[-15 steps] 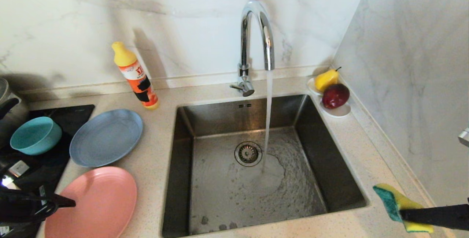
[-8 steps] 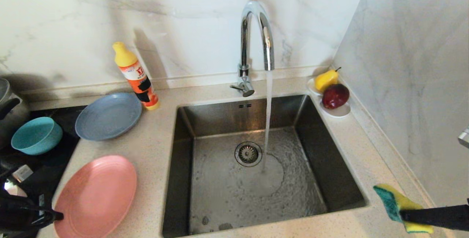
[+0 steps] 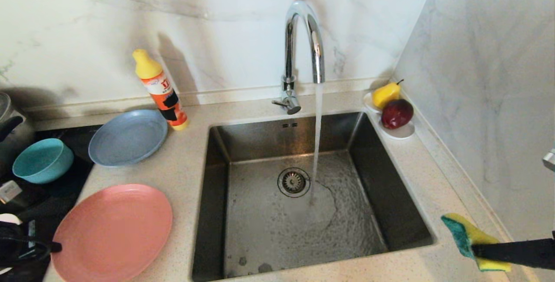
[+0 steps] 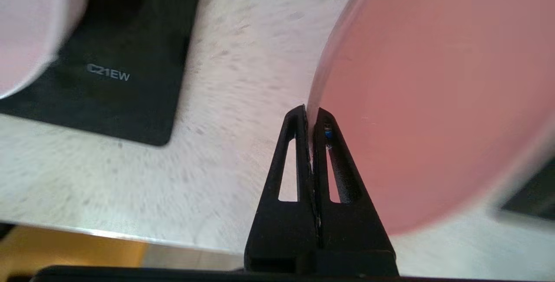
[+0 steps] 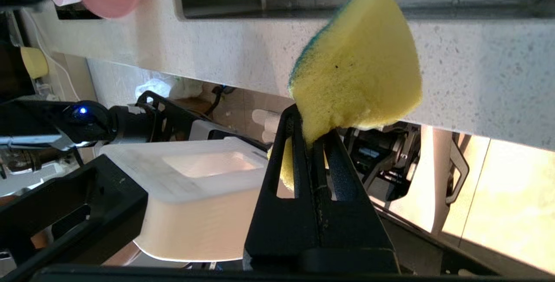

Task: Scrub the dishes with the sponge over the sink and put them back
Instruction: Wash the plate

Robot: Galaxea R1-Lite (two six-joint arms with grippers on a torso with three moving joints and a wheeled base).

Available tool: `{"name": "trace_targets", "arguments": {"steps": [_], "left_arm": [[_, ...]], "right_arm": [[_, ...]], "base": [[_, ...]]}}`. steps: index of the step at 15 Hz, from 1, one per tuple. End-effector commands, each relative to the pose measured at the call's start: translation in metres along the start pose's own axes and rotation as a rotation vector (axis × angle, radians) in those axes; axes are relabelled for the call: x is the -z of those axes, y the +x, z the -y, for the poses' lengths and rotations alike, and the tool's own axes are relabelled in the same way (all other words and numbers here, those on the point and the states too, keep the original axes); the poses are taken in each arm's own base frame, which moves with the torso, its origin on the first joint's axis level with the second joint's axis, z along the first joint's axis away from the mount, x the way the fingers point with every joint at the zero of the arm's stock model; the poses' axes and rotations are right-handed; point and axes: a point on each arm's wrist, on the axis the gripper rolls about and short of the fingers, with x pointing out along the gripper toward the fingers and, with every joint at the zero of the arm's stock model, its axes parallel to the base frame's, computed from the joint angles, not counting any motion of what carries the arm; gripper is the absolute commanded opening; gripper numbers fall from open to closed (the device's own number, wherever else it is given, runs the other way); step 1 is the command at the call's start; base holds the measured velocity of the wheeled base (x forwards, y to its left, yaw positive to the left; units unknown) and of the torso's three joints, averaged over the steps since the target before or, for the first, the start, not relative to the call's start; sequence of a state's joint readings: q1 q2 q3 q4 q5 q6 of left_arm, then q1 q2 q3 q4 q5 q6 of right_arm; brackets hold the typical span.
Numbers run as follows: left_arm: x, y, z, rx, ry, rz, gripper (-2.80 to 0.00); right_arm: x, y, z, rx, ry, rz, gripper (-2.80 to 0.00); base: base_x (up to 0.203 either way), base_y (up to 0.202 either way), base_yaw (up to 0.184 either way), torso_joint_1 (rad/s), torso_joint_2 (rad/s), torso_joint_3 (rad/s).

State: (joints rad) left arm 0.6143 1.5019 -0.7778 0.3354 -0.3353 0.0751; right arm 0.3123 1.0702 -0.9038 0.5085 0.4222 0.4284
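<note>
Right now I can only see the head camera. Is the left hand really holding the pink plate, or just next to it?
Observer: Holding it. The left wrist view shows the left hand shut on the rim of the pink plate.
Operator: And how is the sponge held?
Observer: The right wrist view shows the right hand pinching just the sponge's lower edge; most of it sticks out free.

Left gripper [image 4: 312, 115]: fingers [image 4: 299, 143] clamped together on the salmon-pink plate [image 3: 112, 232] rim. Right gripper [image 5: 310, 130]: fingers pinching the sponge [image 5: 360, 69], arm level.
</note>
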Motion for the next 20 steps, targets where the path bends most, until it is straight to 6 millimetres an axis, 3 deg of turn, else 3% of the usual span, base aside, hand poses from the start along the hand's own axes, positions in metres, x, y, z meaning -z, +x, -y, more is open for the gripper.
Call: {"name": "trace_targets", "arguments": {"steps": [1,3,5,9,12,16,20], "left_arm": [[0.0,-0.046,0.017,0.025,0.042,0.117,-2.8],[0.01,-0.085,0.033,0.101,0.059,0.141,-2.8],[0.023,-0.111,0.05,0.208,0.119,0.169,-2.8],[0.033,-0.118,0.083,0.372,0.279,0.12,-2.8],[0.014,-0.087,0.109,0.41,0.357,0.033,-2.8],[-0.016,-0.028,0.148,0.413,0.448,-0.019,-2.8],[-0.029,0.015,0.215,0.426,0.493,-0.048,-2.8]], "right_arm": [[-0.001,0.0,0.0,-0.002,0.002,-0.004,-2.8],[-0.001,-0.002,-0.002,-0.009,-0.003,0.004,-2.8],[0.0,-0.005,-0.003,-0.018,-0.007,0.012,-2.8],[0.005,-0.014,-0.005,-0.033,-0.019,0.04,-2.8],[0.01,-0.022,-0.007,-0.046,-0.032,0.067,-2.8],[0.015,-0.031,-0.009,-0.057,-0.047,0.101,-2.8],[0.014,-0.03,-0.007,-0.047,-0.039,0.101,-2.8]], "base": [[0.0,0.0,0.0,0.0,0.0,0.0],[0.0,0.0,0.0,0.0,0.0,0.0],[0.0,0.0,0.0,0.0,0.0,0.0],[0.0,0.0,0.0,0.0,0.0,0.0],[0.0,0.0,0.0,0.0,0.0,0.0],[0.0,0.0,0.0,0.0,0.0,0.0],[0.0,0.0,0.0,0.0,0.0,0.0]]}}
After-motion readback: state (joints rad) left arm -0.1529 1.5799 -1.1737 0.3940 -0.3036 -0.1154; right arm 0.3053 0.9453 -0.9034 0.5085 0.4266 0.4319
